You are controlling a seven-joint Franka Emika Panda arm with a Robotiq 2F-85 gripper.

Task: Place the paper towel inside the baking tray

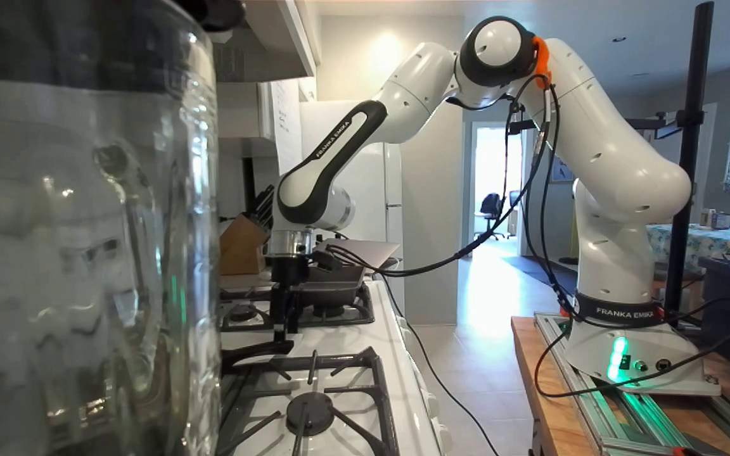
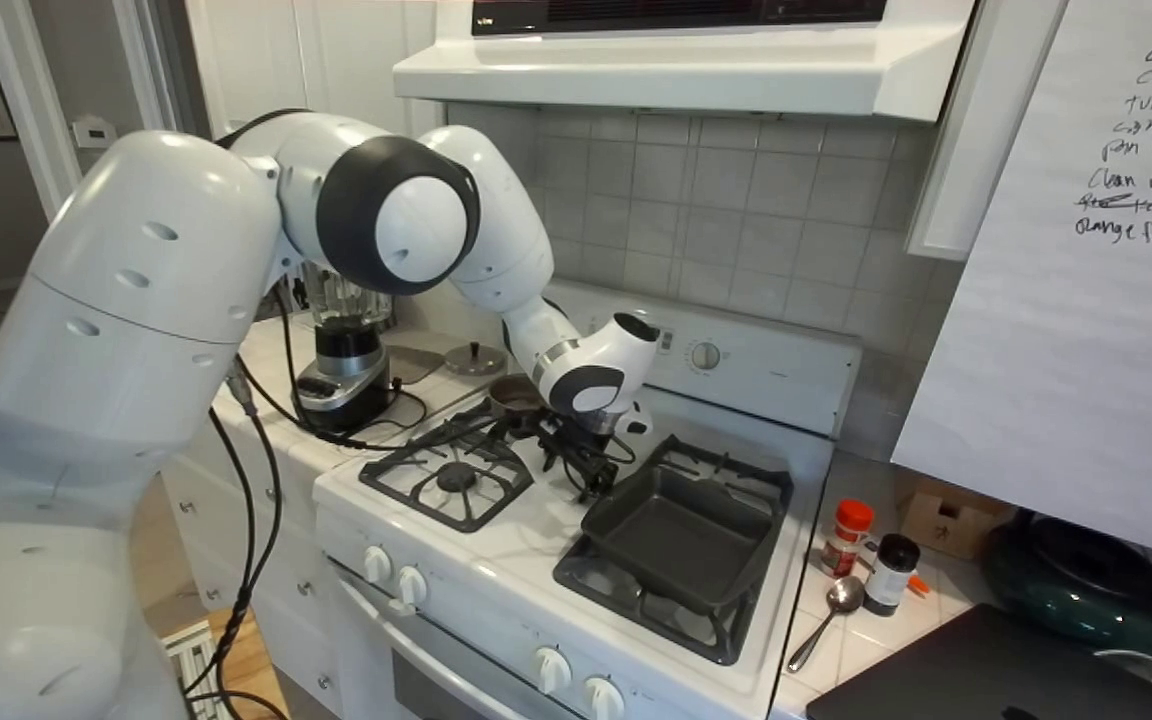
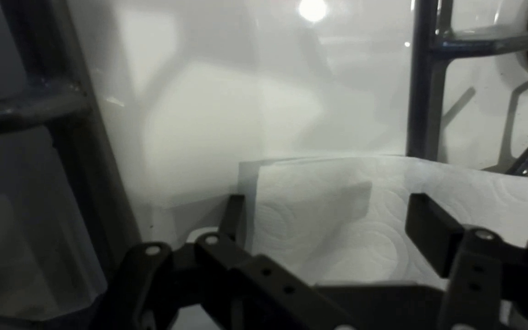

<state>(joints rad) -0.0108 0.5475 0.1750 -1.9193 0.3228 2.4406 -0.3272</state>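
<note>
The paper towel [image 3: 383, 247] is a white embossed sheet lying on the stove top in the wrist view. I cannot make it out in either exterior view. My gripper [image 3: 328, 215] is open over it, one finger just past its left edge and the other above the sheet. Nothing is between the fingers but the towel below; I cannot tell if they touch it. The gripper also shows in both exterior views [image 1: 284, 329] [image 2: 591, 490], low between the burner grates. The baking tray [image 2: 681, 535] is dark, rectangular and empty on the grate beside the gripper; it also shows in an exterior view [image 1: 333, 289].
Black grates [image 2: 456, 478] rise on both sides of the gripper. A small pot [image 2: 514, 393] with a black handle [image 1: 257, 350] is at the back burner. A blender [image 2: 346, 365], spice jars [image 2: 891, 575], a spoon [image 2: 841, 597] and a knife block [image 1: 243, 247] stand on the counters.
</note>
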